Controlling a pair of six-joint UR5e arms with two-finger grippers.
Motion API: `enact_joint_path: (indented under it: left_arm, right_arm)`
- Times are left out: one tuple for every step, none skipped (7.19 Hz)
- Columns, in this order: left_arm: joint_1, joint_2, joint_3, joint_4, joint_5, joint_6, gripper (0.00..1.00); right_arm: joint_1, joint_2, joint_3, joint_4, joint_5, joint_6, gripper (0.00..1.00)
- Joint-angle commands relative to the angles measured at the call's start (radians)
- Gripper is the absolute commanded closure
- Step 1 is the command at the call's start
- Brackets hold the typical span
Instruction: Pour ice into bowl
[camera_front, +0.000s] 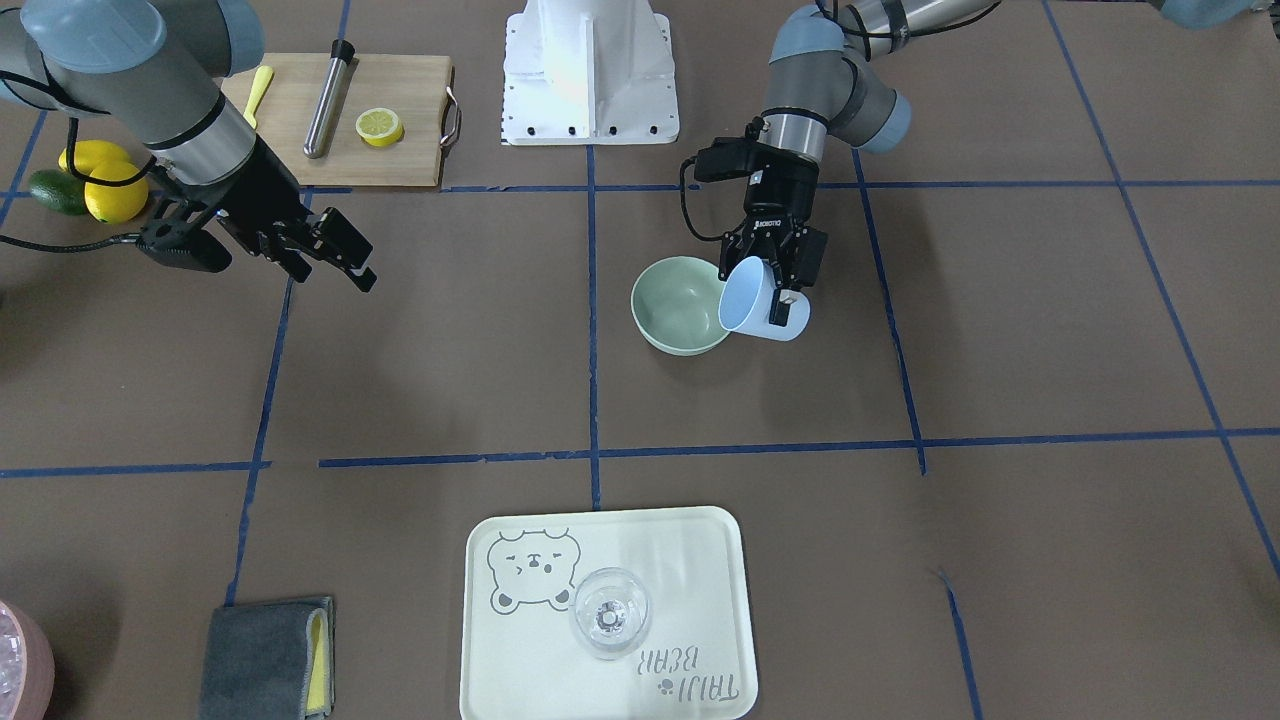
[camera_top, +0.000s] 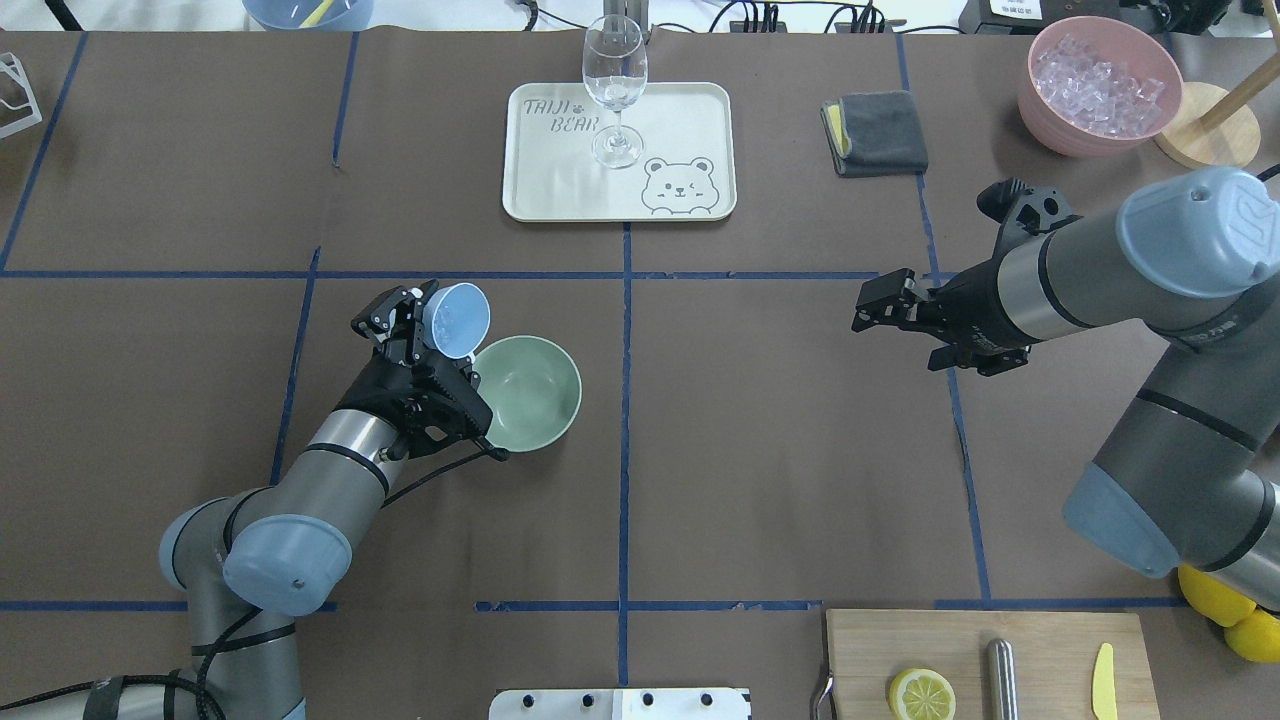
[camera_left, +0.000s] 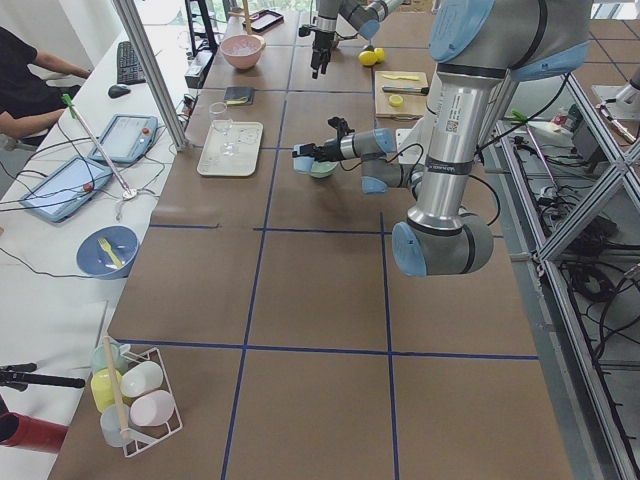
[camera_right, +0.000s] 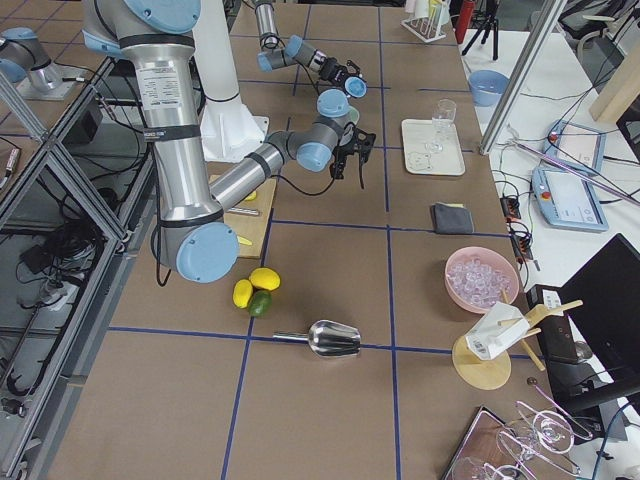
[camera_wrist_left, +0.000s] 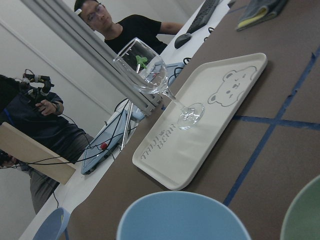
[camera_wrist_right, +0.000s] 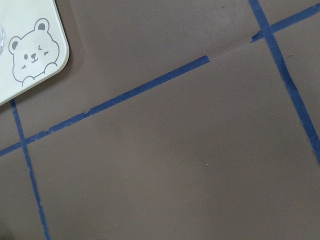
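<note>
There, the light blue cup was held clamped between the fingers of the left gripper. It was tipped far over on its side, so that its mouth was turned toward the pale mint-green bowl. The bowl was set upright on the brown table just beside the cup, and the cup's lip was seen against the bowl's rim; whether the two touched could not be told. Inside the cup only faint whitish glints were made out from overhead, and cubes could not be told there with certainty. Clear ice was seen heaped in the pink tub at the table's far edge on the robot's right. The right gripper was held above the table, well apart from the bowl, its fingers spread and nothing grasped.
</note>
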Motion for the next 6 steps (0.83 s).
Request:
enact_joint_path:
  left_arm:
    - [0.000,-0.005,0.002,0.038,-0.056,0.154,1.00]
    - [0.000,-0.008,-0.005,0.045,-0.056,0.242,1.00]
    - [0.002,-0.008,-0.008,0.066,-0.056,0.320,1.00]
    - [0.002,-0.016,-0.011,0.081,-0.051,0.426,1.00]
    - [0.002,-0.016,0.004,0.088,-0.047,0.441,1.00]
    - [0.002,-0.019,0.005,0.104,-0.033,0.489,1.00]
  right_arm:
    - [0.003,0.002,0.001,0.000,0.000,0.000,0.00]
    - [0.003,0.002,0.001,0.000,0.000,0.000,0.00]
    - [0.003,0.001,0.003,0.000,0.000,0.000,0.00]
    - [0.003,-0.002,0.007,0.000,0.000,0.002,0.00]
    - [0.003,-0.004,0.006,0.000,-0.002,0.002,0.00]
    - [0.003,-0.004,0.009,0.000,-0.002,0.003,0.00]
